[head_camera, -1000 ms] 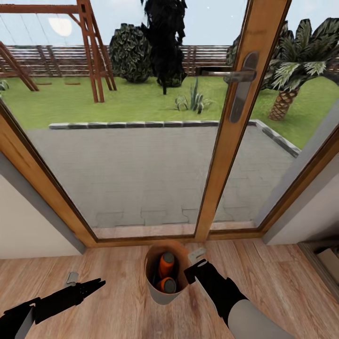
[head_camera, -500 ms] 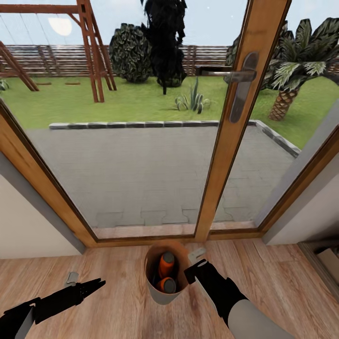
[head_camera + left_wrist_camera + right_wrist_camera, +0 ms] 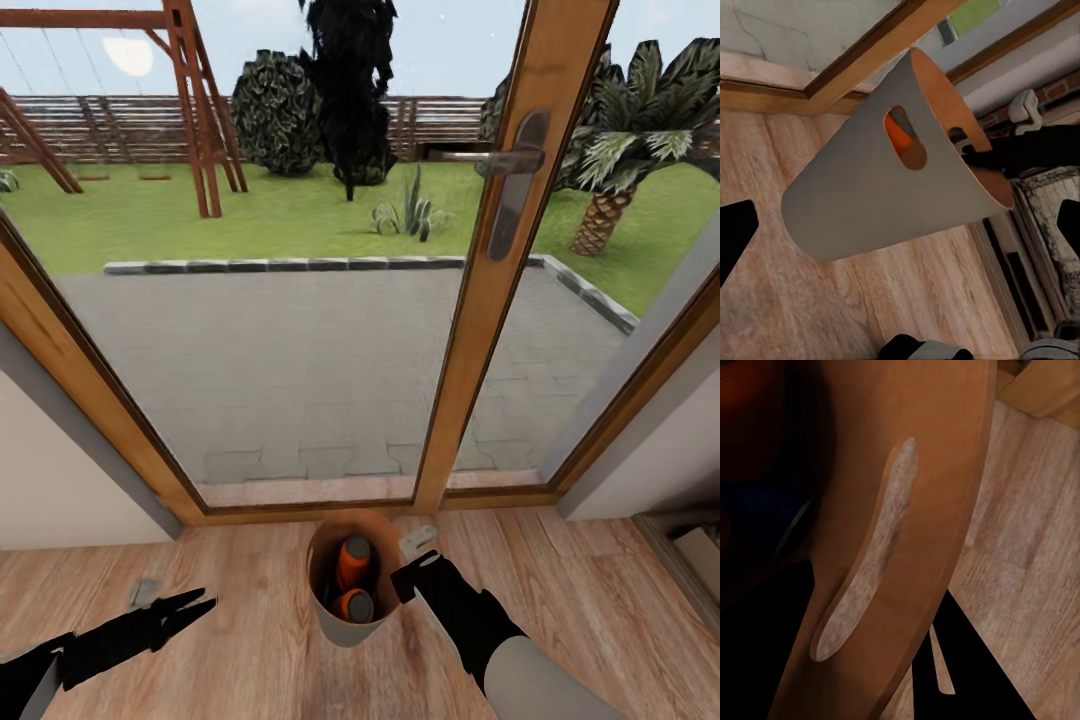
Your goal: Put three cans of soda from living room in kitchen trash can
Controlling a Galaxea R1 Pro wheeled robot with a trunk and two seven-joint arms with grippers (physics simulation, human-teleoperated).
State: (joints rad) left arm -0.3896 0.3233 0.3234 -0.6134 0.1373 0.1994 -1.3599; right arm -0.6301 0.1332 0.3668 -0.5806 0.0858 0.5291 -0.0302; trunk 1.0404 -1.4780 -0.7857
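The pale, wood-plank floor (image 3: 250,590) runs up to the wooden threshold of the glass garden doors. Held above it is one round, tapered, pale-grey bin with a brown-orange inside (image 3: 347,625), close to the threshold, upright.

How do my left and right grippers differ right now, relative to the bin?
The right gripper is at the trash can rim, one finger outside the wall, seemingly pinching it; the left gripper hangs free over the floor, apart from the bin. The left's fingers are spread and empty. Both are black and well above the floor.
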